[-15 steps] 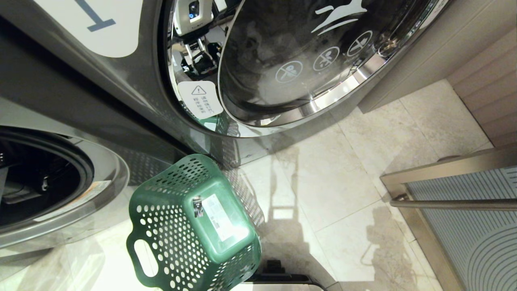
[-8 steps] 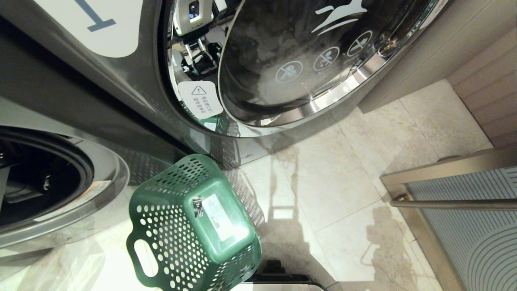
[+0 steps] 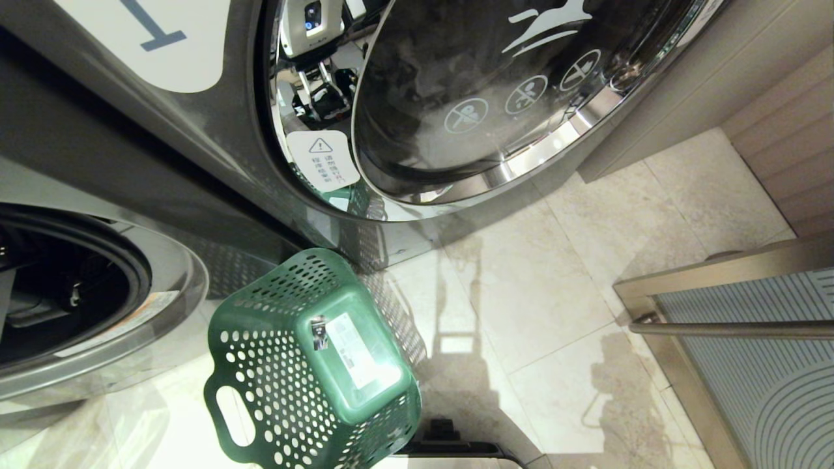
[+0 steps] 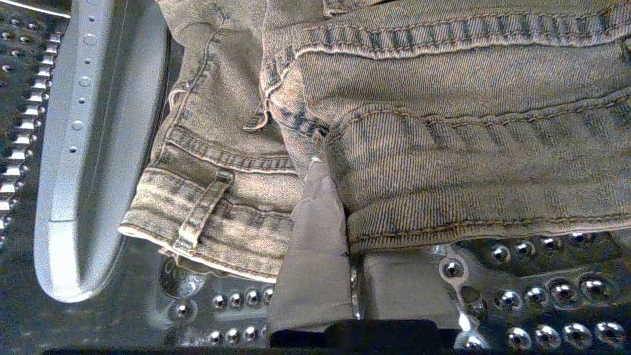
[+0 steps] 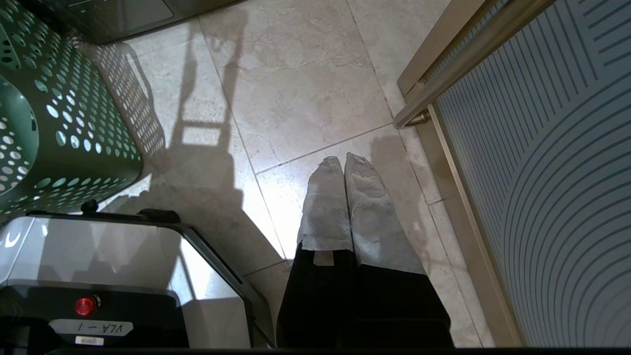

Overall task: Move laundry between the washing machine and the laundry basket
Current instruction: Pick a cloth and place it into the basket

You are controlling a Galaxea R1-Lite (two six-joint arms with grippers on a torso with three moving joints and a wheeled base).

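Note:
The laundry (image 4: pixel 443 123), faded grey-beige denim with stitched seams, lies on the studded steel drum (image 4: pixel 542 296) of the washing machine (image 3: pixel 130 312), whose round port stands open at the left of the head view. My left gripper (image 4: pixel 340 207) is inside the drum, shut on a fold of the laundry. One taped finger (image 4: pixel 315 236) lies on top and the other runs under the hem. The green laundry basket (image 3: pixel 287 365) stands upright on the floor, a white sticker on its inside bottom. My right gripper (image 5: pixel 343 160) hangs shut and empty above the tiles.
A grey drum paddle (image 4: pixel 84 148) lies beside the laundry. A second machine marked "1" (image 3: pixel 163 39) stands with its chrome-rimmed door (image 3: pixel 495 98) closed. A metal rail and ribbed panel (image 3: pixel 749 329) lie at the right. My base (image 5: pixel 98 276) sits next to the basket (image 5: pixel 74 123).

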